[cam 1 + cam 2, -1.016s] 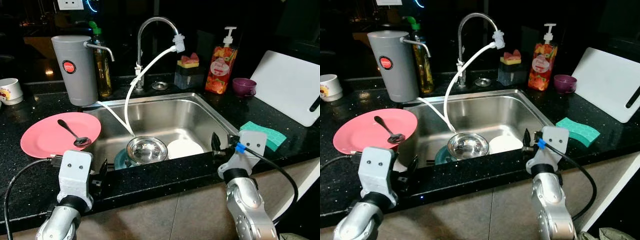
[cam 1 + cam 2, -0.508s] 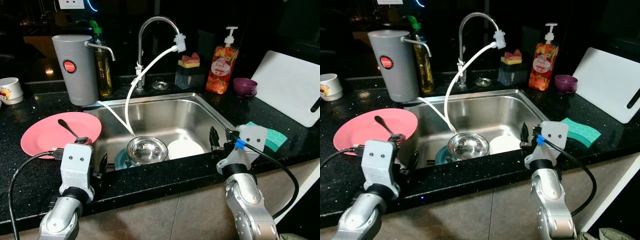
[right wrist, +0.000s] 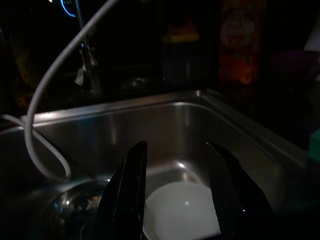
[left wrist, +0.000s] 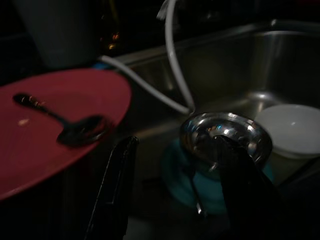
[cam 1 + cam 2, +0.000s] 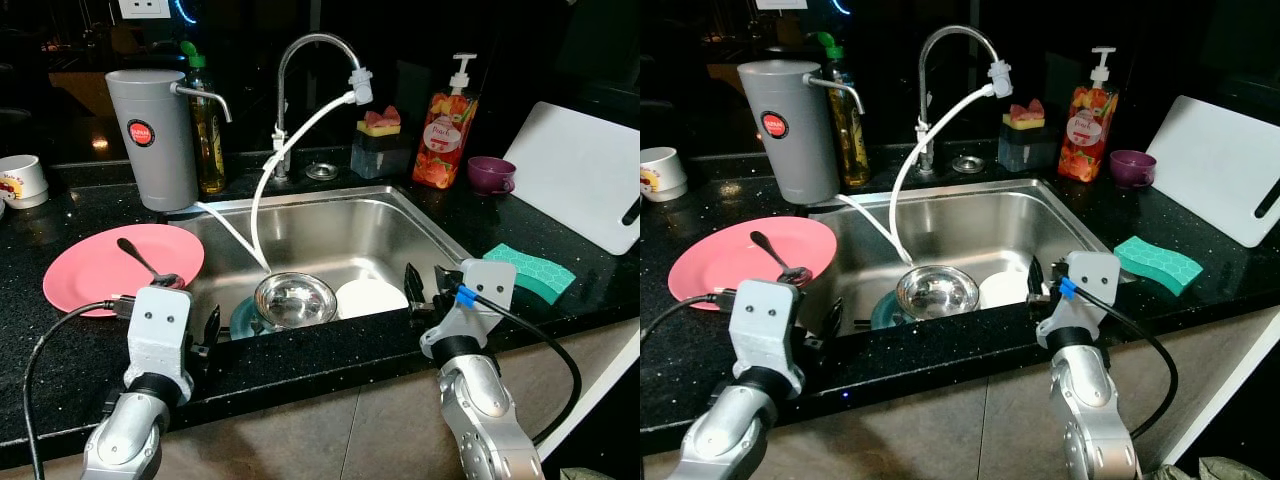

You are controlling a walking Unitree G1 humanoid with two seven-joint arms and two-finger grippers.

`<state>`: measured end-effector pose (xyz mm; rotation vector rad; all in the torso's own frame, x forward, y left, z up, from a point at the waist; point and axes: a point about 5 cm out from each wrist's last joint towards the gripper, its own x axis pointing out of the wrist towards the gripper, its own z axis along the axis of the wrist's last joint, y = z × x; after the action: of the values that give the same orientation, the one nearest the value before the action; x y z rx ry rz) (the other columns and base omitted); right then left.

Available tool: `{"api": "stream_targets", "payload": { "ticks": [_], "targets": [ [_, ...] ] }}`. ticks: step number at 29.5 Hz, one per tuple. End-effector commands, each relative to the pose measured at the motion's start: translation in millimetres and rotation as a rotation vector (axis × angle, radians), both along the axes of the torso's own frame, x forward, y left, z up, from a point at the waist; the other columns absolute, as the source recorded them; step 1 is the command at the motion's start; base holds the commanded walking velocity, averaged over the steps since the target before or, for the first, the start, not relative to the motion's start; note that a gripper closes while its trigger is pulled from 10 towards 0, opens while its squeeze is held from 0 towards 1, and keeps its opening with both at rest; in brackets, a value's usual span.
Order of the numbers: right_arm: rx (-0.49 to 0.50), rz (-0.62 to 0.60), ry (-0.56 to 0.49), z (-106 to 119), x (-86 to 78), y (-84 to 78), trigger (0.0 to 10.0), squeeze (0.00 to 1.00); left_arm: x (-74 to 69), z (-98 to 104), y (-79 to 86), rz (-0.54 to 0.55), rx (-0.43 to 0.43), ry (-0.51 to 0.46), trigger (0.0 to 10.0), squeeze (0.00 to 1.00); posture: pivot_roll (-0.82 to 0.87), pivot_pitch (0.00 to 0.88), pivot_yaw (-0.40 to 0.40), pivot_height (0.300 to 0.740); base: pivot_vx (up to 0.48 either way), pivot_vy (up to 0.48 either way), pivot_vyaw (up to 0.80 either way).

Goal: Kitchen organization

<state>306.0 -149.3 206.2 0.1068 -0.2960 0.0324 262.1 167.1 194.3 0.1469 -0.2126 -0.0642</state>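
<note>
I see both claws, left [image 4: 175, 195] and right [image 3: 177, 195], spread apart at the sink [image 5: 400, 215] edge; a steel bowl [image 5: 294, 298] and white hose [image 5: 262, 190] stand ahead.

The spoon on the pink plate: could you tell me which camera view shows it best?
The left eye view: the spoon lies well lit on the pink plate. The right eye view matches; the left wrist view shows it closer but dark.

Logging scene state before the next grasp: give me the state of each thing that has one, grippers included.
left gripper: open, empty, at the sink's front edge
right gripper: open, empty, above the white bowl
steel bowl: upright in sink, on teal dish
white bowl: upright, empty, in sink
pink plate: flat on counter, spoon on it
spoon: lying on the plate
faucet: no water seen running
sponge: flat on counter
</note>
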Motion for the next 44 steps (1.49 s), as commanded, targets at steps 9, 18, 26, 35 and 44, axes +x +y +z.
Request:
{"api": "stream_targets", "payload": {
  "ticks": [9, 18, 26, 35, 44],
  "targets": [
    [0.014, -0.004, 0.003, -1.2, -1.7, 0.4, 10.0, 0.00, 2.0, 4.3, -9.0, -0.037, 0.011, -0.026, 10.0, 0.00, 0.15, 0.071, -0.036, 0.740, 0.000, 0.000, 0.00],
    [0.007, -0.007, 0.019, -5.1, -7.1, -2.0, 10.0, 0.00, 4.6, 4.8, -14.6, -0.051, 0.006, -0.034, 10.0, 0.00, 0.13, 0.077, -0.045, 0.740, 0.000, 0.000, 0.00],
    [0.003, -0.012, 0.016, -3.6, -6.8, -3.9, 10.0, 0.00, 5.8, 7.2, -15.6, -0.057, 0.000, -0.043, 10.0, 0.00, 0.13, 0.077, -0.048, 0.740, 0.000, 0.000, 0.00],
    [0.003, -0.004, 0.018, -3.4, -7.1, -2.6, 10.0, 0.00, 6.4, 9.0, -14.5, -0.047, 0.003, -0.051, 10.0, 0.00, 0.14, 0.078, -0.054, 0.740, 0.000, 0.000, 0.00],
    [0.005, -0.012, 0.011, -0.1, -6.3, -4.4, 10.0, 0.00, 5.1, 9.4, -12.8, -0.038, 0.003, -0.053, 10.0, 0.00, 0.14, 0.087, -0.059, 0.740, 0.000, 0.000, 0.00]
  ]
}}
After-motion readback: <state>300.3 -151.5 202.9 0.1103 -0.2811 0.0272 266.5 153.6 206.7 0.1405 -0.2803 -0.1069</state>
